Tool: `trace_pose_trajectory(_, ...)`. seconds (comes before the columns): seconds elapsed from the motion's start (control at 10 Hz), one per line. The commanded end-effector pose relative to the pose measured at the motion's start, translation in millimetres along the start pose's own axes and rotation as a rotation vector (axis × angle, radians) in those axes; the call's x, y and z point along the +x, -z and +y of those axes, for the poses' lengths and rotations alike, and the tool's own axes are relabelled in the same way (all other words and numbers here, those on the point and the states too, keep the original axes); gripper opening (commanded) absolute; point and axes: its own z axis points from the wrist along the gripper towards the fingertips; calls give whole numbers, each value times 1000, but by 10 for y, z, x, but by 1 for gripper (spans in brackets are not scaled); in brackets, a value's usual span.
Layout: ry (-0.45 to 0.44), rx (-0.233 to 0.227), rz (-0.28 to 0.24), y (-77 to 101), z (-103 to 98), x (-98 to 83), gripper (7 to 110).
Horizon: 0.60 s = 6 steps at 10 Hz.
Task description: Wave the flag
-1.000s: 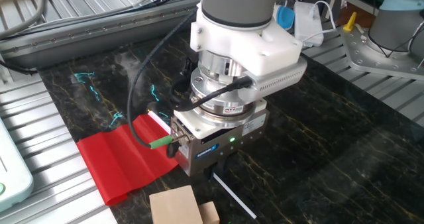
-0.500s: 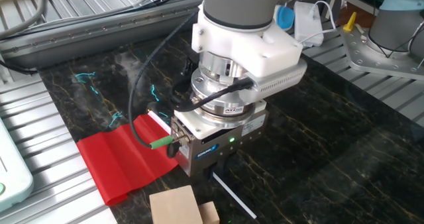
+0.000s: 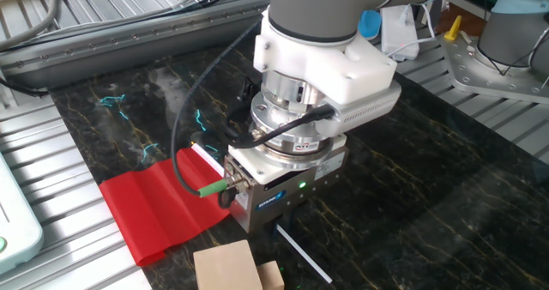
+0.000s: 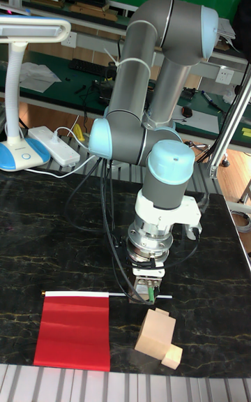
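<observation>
Flag (image 3: 159,211) lies flat on the dark table (image 3: 429,196), its red cloth spread out to one side of the gripper (image 4: 144,295). Its white stick (image 3: 302,255) runs under the jaws and pokes out beyond them. Whether the jaws clamp the stick cannot be told. Wooden blocks (image 4: 159,338) sit just beside the jaws.

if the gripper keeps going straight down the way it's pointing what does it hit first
Most likely the flag's white stick: the gripper points straight down right over it, low above the dark table. Its fingertips are hidden, so whether they already touch the stick is unclear. The wooden blocks lie off that line.
</observation>
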Motion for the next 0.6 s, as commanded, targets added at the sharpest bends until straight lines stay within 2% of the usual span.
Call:
trace_pose_trajectory(0.0,-8,14,-12,0,-24,-22,22)
trace_pose_trajectory(0.5,-20,40,-37,8,-65,-61,22)
